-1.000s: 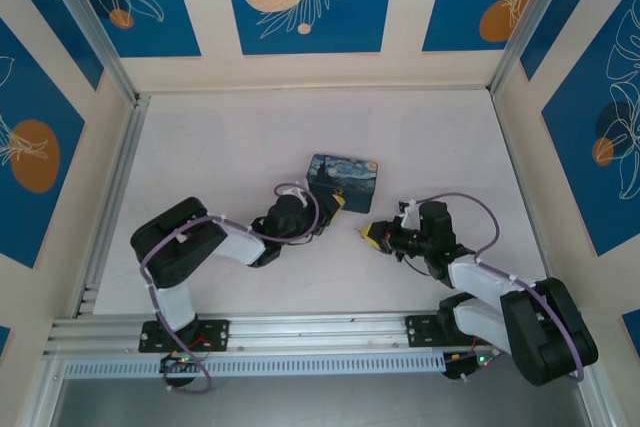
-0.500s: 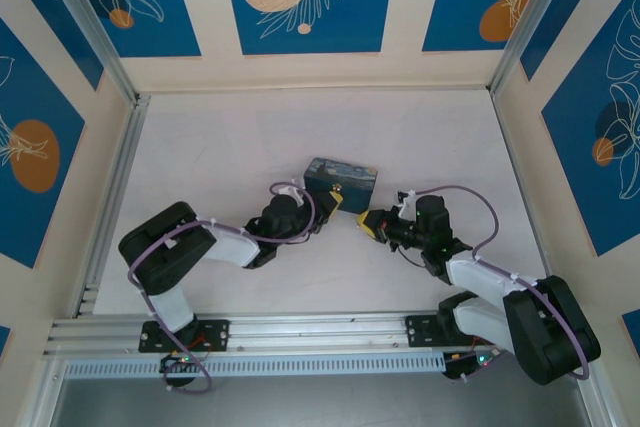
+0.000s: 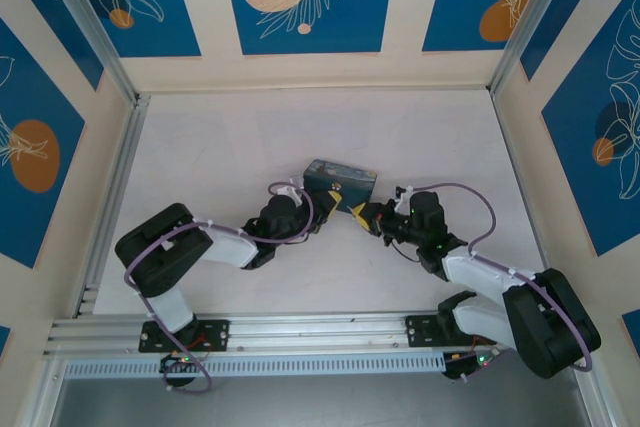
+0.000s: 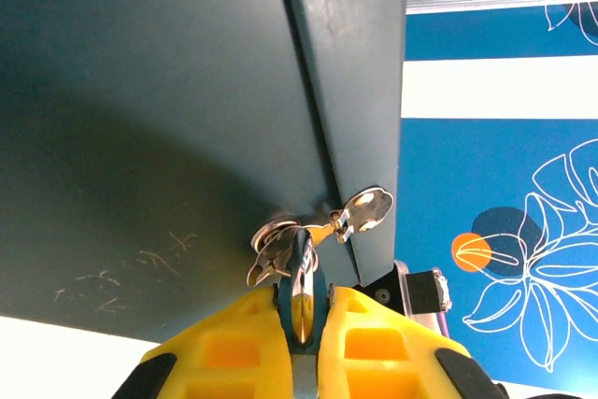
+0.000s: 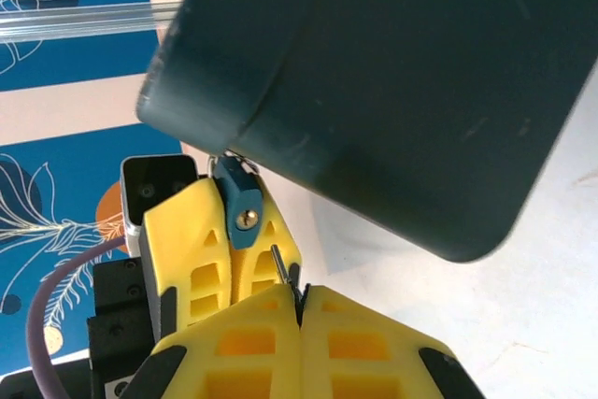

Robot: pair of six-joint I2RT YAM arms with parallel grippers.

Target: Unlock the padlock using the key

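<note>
So the dark-blue rectangular metal tin with the Starry Night print (image 3: 340, 179) sits about mid-table on the pale table (image 3: 230, 137). It's tipped up, so both wrist cameras are looking at its dark front side.

The small blue-grey metal padlock (image 5: 244, 207) hangs off the clasp on the tin's front. The left gripper (image 4: 301, 310) has its yellow fingers squeezed right onto the padlock's body, one pad on each flat side. From the left wrist view you can see the thin shackle (image 4: 276, 235) hooked at the tin's clasp just above the fingertips. A little silver metal piece (image 4: 366, 209) sticks out beside it, part of the clasp.

The right gripper (image 5: 301, 310) comes in from the right side and nearly meets the left one nose to nose, just in front of the tin. Its fingers are pressed together on the tiny thin metal key (image 5: 279, 262), and only the narrow blade pokes out past the fingertips. The padlock's bottom end faces the right wrist camera, so the small brass keyhole (image 5: 246, 220) is in plain sight. The key tip is just beside and below that keyhole, pointing roughly at it but not inside it. The blade also sits right up against the left gripper's near finger, though I can't tell if it's actually touching.
</note>
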